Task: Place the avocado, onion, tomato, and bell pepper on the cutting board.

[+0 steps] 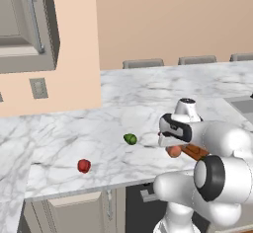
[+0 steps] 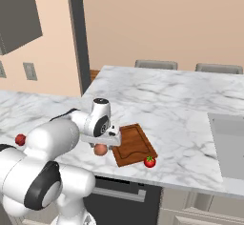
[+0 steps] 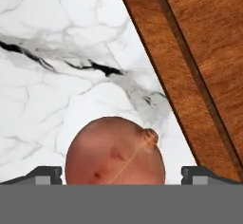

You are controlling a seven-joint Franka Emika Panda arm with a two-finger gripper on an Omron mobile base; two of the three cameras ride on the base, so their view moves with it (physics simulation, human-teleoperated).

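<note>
The pale peach-pink onion (image 3: 114, 154) rests on the marble counter just left of the cutting board (image 3: 199, 52). My gripper (image 3: 121, 173) hangs right over it, open, one fingertip (image 3: 47, 173) on each side of the ball. From the base, the gripper (image 2: 103, 143) sits above the onion (image 2: 100, 149) at the board's (image 2: 134, 143) left edge. The tomato (image 2: 150, 161) is at the board's front right corner. The dark green avocado (image 1: 130, 138) lies on the counter left of the gripper (image 1: 170, 142). Further left, near the front edge, is the bell pepper (image 1: 84, 166).
A sink (image 2: 228, 143) is set into the counter to the right. Chair backs (image 1: 143, 63) stand behind the far edge. A wall cabinet (image 1: 24, 24) hangs at the upper left. My own white arm (image 2: 52, 143) covers part of the counter's front.
</note>
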